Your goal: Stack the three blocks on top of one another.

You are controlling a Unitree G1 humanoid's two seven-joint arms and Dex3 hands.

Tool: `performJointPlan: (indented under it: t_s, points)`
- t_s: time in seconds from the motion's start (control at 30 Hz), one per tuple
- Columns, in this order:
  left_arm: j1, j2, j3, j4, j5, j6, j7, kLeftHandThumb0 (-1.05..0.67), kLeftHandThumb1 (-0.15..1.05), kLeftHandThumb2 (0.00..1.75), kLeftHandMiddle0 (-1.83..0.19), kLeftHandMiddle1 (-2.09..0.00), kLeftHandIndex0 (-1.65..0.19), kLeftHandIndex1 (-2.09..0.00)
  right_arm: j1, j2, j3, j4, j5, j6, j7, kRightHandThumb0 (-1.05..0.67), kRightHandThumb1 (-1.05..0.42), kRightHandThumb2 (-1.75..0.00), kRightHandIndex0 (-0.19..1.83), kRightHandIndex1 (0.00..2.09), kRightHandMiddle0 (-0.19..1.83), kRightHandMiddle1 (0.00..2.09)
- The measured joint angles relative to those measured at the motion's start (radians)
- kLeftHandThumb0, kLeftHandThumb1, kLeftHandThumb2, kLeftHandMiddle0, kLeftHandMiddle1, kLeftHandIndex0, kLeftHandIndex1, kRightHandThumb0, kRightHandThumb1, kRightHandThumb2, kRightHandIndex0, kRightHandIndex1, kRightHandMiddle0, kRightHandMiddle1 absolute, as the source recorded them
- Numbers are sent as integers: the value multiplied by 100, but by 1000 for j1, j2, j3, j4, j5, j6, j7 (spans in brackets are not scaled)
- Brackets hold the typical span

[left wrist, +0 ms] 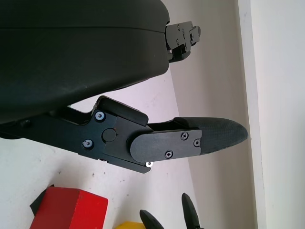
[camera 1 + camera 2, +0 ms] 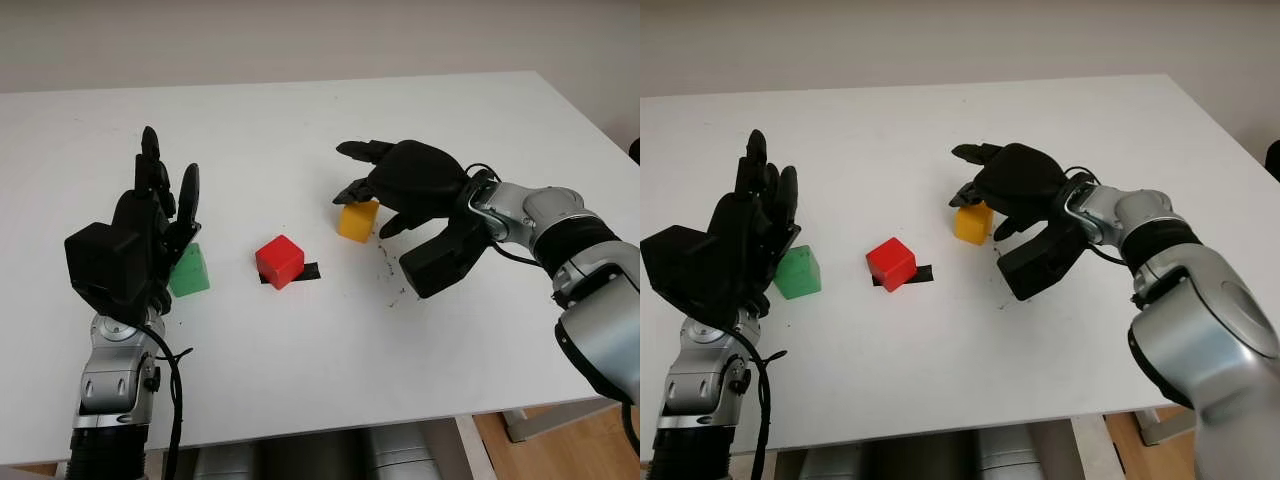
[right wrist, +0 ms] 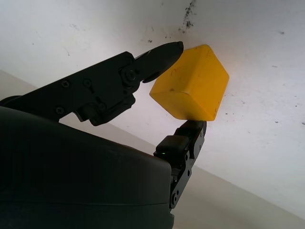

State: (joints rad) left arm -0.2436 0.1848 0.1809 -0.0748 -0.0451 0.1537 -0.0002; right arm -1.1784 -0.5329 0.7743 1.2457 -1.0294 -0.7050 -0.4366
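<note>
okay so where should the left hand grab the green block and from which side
Probably from above, fingers on two opposite side faces of the green block: it sits flat and apart from the red block. The open left hand is beside it; the right hand is closing on the yellow block.

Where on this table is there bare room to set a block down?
Bare: the white table in front of the blocks and behind them. Crowded: the row of green block, red block and yellow block, not yet gripped by the right hand. Left hand, open, beside the green one.
</note>
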Motion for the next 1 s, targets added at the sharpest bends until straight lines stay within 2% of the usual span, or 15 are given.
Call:
performJointPlan:
  t_s: [0.13,0.2,0.23,0.27,0.37,0.7,1.0]
  points:
    - [4,-1,0,-1,0,0,1,-78,105,51,19,0,17,-5,-1,4,13,2,-8,1,-26,-38,-87,-6,22,8,85,23]
    - [6,-1,0,-1,1,0,1,-78,105,51,19,0,17,-5,-3,6,16,4,-11,1,-41,-38,-89,-6,24,6,78,48]
    - [6,-1,0,-1,1,0,1,-78,105,51,19,0,17,-5,-4,8,16,6,-13,1,-46,-38,-90,-6,25,6,68,75]
    - [6,-1,0,-1,2,0,1,-78,105,51,19,0,17,-5,-6,10,16,8,-14,1,-48,-39,-91,-6,26,6,63,90]
    - [6,-1,-1,-1,5,0,1,-78,105,52,19,0,17,-5,-10,12,18,11,-17,1,-49,-40,-93,-6,28,6,57,109]
    - [6,-1,-2,-8,7,3,3,-77,105,53,19,0,17,-5,-12,11,23,18,-26,4,-60,-39,-91,-5,30,6,54,114]
    - [6,-4,-1,-8,2,3,2,-78,105,51,19,0,17,-5,-19,10,31,17,-32,24,-76,-38,-88,-5,35,7,64,97]
